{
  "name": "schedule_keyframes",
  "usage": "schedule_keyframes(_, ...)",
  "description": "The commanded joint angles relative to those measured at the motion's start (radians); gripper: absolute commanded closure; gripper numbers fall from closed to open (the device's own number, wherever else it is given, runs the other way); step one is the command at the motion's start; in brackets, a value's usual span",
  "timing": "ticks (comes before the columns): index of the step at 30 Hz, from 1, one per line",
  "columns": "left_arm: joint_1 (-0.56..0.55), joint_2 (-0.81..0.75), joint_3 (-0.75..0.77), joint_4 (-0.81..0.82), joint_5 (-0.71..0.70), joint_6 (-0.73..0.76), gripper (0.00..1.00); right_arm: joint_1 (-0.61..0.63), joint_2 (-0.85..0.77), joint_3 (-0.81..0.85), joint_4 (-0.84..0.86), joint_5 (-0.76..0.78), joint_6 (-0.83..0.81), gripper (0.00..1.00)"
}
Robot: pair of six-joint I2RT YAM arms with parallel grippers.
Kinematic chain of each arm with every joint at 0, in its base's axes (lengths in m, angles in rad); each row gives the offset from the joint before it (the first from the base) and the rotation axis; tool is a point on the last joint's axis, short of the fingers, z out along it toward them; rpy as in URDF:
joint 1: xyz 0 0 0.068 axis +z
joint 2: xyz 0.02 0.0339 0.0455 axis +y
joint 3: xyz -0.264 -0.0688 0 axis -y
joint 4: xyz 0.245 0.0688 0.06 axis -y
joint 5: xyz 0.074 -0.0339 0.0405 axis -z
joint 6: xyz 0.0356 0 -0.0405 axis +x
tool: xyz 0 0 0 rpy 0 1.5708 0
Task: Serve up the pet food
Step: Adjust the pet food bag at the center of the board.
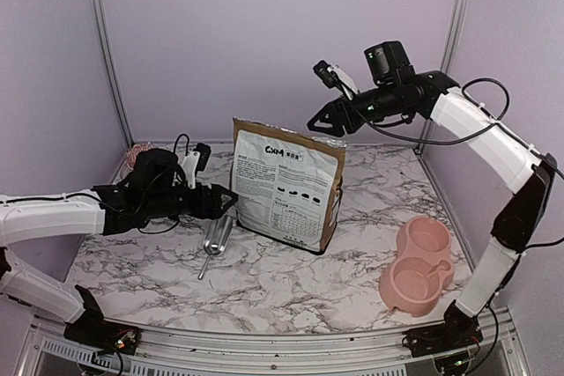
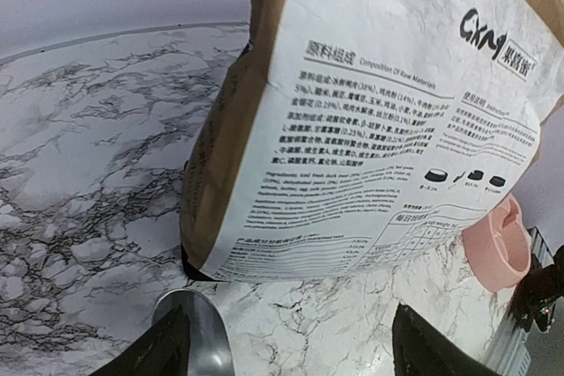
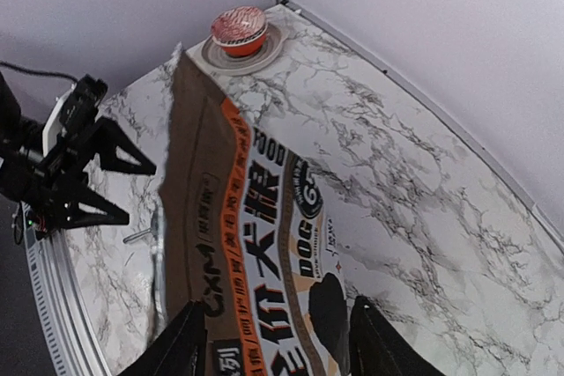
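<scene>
A: Where is the pet food?

B: No kibble is in sight. As far as one can judge, it is inside the paper bag [image 1: 286, 187], which stands upright near the middle of the desk [image 1: 352, 292] with its long axis vertical and its printed back facing the arms.

A: Which arm is better placed for it?

B: The right pincer [image 1: 319, 122] hangs just above the bag's top edge, toward the right corner. Its jaws are partly spread and grip nothing. From the right wrist view, the line of that top edge runs by the left finger, and the bag's front panel lies between the fingers.

A: And the left one?

B: The left pincer [image 1: 225, 200] is low, just beside the bag's left side. Its jaws are wide apart and it is empty. A metal scoop [image 1: 216, 237] lies on the desk right under it, handle pointing toward the near edge.

A: So what does the next move depend on?

B: Probably on the drop from the right pincer to the bag's rim. The pink double bowl [image 1: 419, 266] sits well apart, to the bag's right.
</scene>
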Motion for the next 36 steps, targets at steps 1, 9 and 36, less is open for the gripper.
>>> schedule_keyframes(1, -0.046, 0.100, 0.055, 0.064, 0.020, -0.007, 0.23, -0.150, -0.125, -0.141, 0.180, -0.021, 0.127, 0.48)
schedule_keyframes(9, -0.111, 0.256, 0.113, 0.112, 0.023, -0.028, 0.34, -0.259, -0.147, -0.401, 0.314, -0.070, 0.199, 0.54)
schedule_keyframes(36, -0.084, 0.508, 0.197, 0.210, -0.043, -0.011, 0.55, -0.178, 0.063, -0.719, 0.459, -0.301, 0.212, 0.71)
